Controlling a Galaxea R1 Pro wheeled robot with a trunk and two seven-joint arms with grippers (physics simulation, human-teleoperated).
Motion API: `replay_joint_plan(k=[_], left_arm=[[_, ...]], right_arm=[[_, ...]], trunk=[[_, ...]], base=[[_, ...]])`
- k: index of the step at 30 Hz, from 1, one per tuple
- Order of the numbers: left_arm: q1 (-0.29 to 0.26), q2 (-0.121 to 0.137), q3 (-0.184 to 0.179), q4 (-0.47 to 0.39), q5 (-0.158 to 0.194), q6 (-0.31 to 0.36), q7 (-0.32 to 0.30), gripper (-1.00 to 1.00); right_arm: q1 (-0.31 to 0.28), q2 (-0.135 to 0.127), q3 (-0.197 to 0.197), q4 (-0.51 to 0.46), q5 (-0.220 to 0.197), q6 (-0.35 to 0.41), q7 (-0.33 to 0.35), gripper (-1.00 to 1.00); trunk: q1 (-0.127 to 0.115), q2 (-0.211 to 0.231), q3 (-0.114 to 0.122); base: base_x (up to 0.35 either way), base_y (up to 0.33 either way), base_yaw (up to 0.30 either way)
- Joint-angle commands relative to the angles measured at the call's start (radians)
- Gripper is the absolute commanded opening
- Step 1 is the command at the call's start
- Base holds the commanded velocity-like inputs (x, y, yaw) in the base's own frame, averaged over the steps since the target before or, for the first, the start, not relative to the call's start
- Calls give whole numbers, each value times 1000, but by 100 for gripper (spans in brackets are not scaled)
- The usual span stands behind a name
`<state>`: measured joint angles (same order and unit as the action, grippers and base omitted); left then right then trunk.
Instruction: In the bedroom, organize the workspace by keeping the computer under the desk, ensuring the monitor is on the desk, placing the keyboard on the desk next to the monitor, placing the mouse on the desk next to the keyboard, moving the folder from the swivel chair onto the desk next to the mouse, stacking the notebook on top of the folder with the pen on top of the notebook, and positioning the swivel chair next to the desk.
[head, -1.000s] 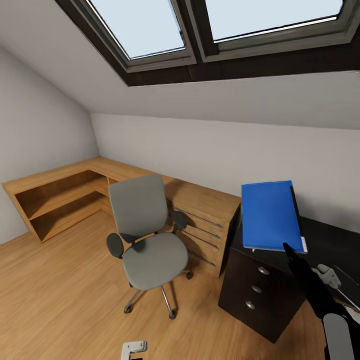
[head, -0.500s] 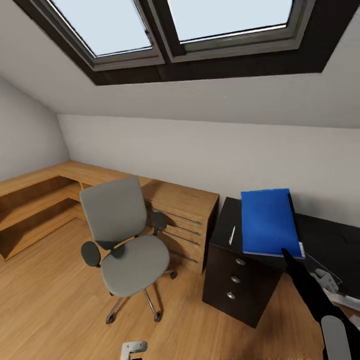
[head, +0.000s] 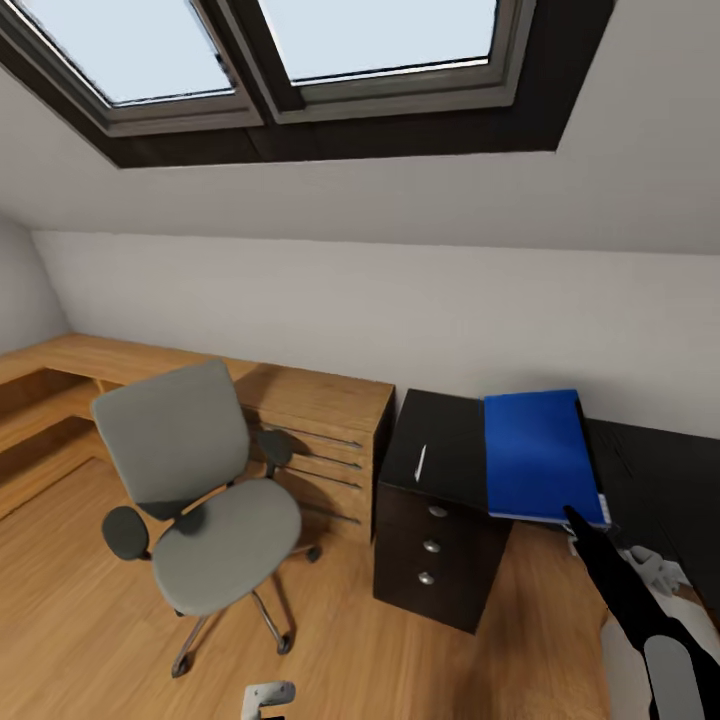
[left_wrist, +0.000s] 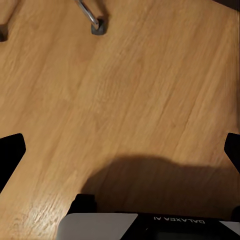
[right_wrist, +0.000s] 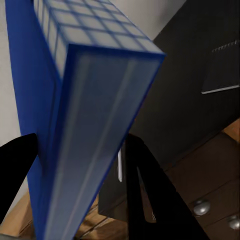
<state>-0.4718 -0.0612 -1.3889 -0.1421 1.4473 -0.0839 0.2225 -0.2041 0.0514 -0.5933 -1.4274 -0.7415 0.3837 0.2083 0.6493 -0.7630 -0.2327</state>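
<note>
Up over the near end of the black desk (head: 445, 440), the blue folder (head: 537, 455) is pinched at its lower edge by the right gripper (right_wrist: 80, 165), fingers closed on either side of it. On the desktop just beside the folder lies the thin white pen (head: 421, 463), above the drawer unit with round silver knobs (head: 432, 546). The grey swivel chair (head: 195, 480) sits well apart on the wood floor (head: 90, 620) by the low wooden cabinets (head: 320, 420), and the left gripper (left_wrist: 120, 150) hangs spread wide over bare planks
</note>
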Motion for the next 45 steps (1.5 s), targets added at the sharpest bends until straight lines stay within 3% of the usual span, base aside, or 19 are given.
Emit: replay_joint_plan(k=[1, 22, 26, 31, 35, 36, 39, 45], left_arm=[[-1, 0, -9, -2, 8, -4, 6, 100], [-1, 3, -9, -2, 8, -7, 4, 100], [0, 11, -8, 1, 8, -54, 3, 100], [73, 49, -11, 10, 1, -197, -21, 100], [144, 84, -13, 11, -3, -392, -88, 100], [177, 94, -14, 12, -3, -531, -113, 100], [209, 95, -15, 11, -2, -719, -124, 100], [212, 91, -14, 9, -1, -737, -124, 100]], right_arm=[[-1, 1, -3, 0, -7, 8, 3, -100], [-3, 1, -3, 14, -6, 4, 3, -100], [-3, 0, -3, 15, -6, 3, 3, -100], [-3, 0, -3, 15, -6, 4, 3, -100], [-3, 1, -2, 15, -6, 4, 3, -100], [-3, 2, 0, 15, -6, 4, 3, -100], [-3, 4, 2, 15, -4, 4, 3, -100], [-3, 2, 4, 41, -2, 2, -1, -100]], trunk=[[0, -1, -1], [0, -1, -1], [0, -1, -1], [0, -1, -1], [0, -1, -1], [0, -1, -1], [0, -1, -1], [0, -1, -1]], base=[[0, 0, -300], [0, 0, -299], [0, 0, -299], [0, 0, -299], [0, 0, -299], [0, 0, -299], [0, 0, -299], [0, 0, -299]])
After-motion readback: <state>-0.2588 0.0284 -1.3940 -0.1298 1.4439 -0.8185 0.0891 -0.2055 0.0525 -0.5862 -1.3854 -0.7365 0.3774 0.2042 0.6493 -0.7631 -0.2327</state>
